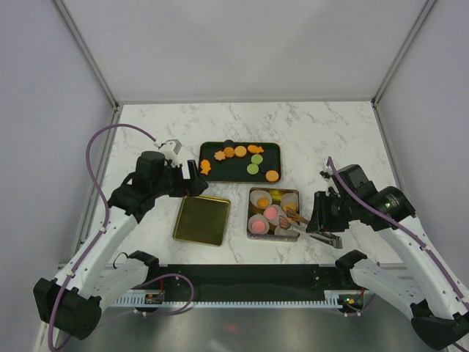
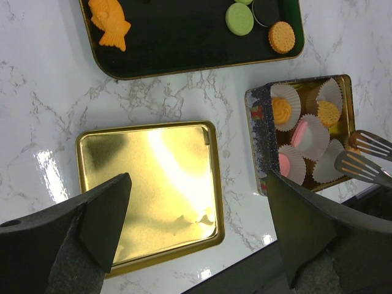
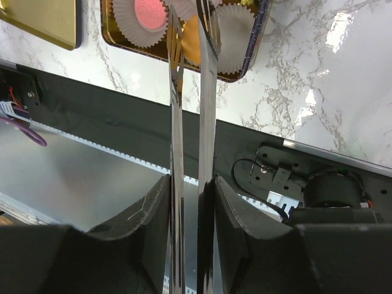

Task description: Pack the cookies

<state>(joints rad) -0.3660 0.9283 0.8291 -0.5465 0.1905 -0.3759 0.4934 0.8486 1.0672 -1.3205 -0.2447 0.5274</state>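
Observation:
Several cookies lie on a dark tray (image 1: pixel 220 173): an orange fish (image 2: pixel 110 24), a green round (image 2: pixel 239 18) and an orange round (image 2: pixel 282 37). A patterned tin (image 1: pixel 251 211) holds white paper cups with orange (image 2: pixel 281 110) and pink (image 2: pixel 300 133) cookies in them. My right gripper (image 3: pixel 191 184) is shut on metal tongs (image 3: pixel 207 92). The tong tips reach over the tin's near right cups, with something orange showing between them. My left gripper (image 2: pixel 199 226) is open and empty above the gold lid (image 2: pixel 153 184).
The gold lid (image 1: pixel 201 220) lies left of the tin, near the table's front edge. The black rail (image 1: pixel 242 282) runs along that edge, under the right wrist. Grey walls enclose the marble table.

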